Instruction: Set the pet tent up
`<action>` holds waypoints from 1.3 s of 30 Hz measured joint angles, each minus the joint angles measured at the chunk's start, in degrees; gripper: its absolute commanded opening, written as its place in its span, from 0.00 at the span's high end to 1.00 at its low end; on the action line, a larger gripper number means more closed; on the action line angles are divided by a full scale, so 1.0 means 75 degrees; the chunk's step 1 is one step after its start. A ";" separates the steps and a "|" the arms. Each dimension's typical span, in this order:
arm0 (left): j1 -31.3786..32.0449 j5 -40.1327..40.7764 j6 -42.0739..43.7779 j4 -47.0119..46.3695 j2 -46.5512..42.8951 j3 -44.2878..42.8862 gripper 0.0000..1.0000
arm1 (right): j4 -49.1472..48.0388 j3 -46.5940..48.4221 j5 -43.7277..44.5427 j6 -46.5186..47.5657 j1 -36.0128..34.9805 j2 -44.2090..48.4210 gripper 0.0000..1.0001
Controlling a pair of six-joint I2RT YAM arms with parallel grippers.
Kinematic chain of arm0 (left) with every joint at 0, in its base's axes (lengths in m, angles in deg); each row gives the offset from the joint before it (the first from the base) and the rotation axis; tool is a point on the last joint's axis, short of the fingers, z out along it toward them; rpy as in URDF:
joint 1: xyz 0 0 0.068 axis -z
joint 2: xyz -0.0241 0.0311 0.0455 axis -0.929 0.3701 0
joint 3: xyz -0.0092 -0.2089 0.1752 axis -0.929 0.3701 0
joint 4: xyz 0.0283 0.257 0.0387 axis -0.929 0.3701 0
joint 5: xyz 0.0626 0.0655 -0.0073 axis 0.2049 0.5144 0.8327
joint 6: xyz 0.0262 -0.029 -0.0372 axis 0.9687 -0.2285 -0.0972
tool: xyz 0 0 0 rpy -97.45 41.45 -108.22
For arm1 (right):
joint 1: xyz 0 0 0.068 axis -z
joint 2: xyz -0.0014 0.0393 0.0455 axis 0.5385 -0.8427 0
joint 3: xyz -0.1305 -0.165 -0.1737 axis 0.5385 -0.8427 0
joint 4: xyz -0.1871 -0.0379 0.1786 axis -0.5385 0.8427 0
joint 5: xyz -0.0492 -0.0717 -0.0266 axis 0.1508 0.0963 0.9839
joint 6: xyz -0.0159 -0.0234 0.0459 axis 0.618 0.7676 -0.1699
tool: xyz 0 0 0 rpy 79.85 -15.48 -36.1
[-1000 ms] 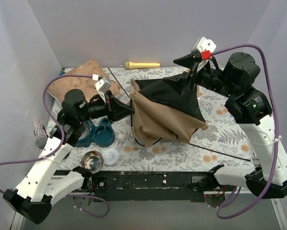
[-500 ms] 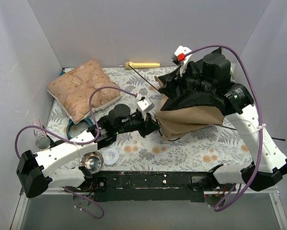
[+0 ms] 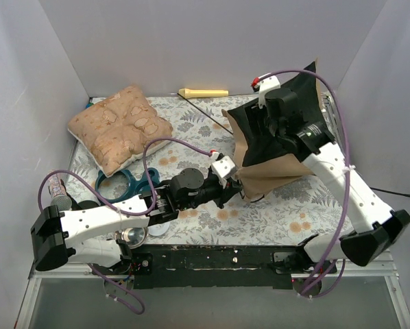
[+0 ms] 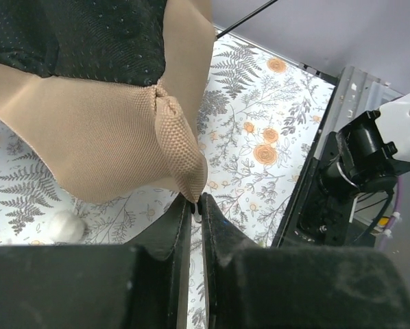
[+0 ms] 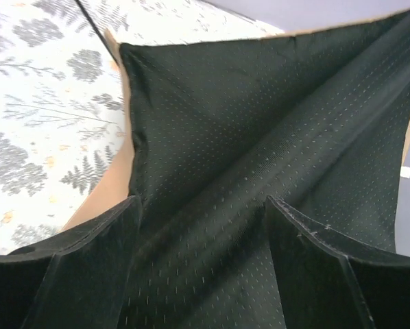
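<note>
The pet tent point(image 3: 273, 175) is a tan shell with a black lining, bunched up at the right middle of the table and raised toward the right wall. My left gripper point(image 3: 238, 190) is shut on the tent's lower tan corner point(image 4: 181, 147), which is pinched at the tips of the left gripper point(image 4: 198, 202). My right gripper point(image 3: 270, 133) reaches into the tent from above. In the right wrist view the right gripper point(image 5: 201, 202) stands open, its fingers spread against the black lining point(image 5: 260, 103). A thin black pole point(image 3: 208, 115) runs from the tent toward the back.
A puffy patterned cushion point(image 3: 119, 127) lies at the back left, a yellow stick point(image 3: 203, 92) along the back wall. Under my left arm are teal rings point(image 3: 126, 184), a steel bowl point(image 3: 131, 233) and a white lid point(image 3: 158, 225). A microphone-like item point(image 3: 56, 192) stands at the left edge.
My left arm has shifted a little to the right near the table's middle, still shut on the tent corner. The right arm has shifted, and the tent has moved right and risen more upright.
</note>
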 measured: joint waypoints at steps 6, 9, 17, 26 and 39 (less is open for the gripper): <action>0.0169 0.0580 0.0277 -0.0192 0.0146 0.0000 1.00 | 0.0361 0.0149 0.1134 -0.0227 0.0050 -0.1084 0.54; 0.0169 0.0857 0.0332 -0.0210 0.0154 0.0000 1.00 | 0.0600 0.0149 0.1317 -0.0227 0.0131 -0.1288 0.99; 0.0154 0.1113 0.0385 -0.0227 0.0154 0.0000 1.00 | 0.1043 0.1396 0.0490 -0.0367 0.0329 -0.1326 0.24; 0.0108 0.1087 0.0428 -0.0233 0.0152 0.0017 1.00 | 0.0851 0.1950 0.1550 -0.0624 0.0379 -0.0813 0.14; 0.0102 0.1037 0.0490 -0.0233 0.0152 0.0020 1.00 | 0.1711 0.1078 0.1620 -0.2180 0.1454 -0.1378 0.46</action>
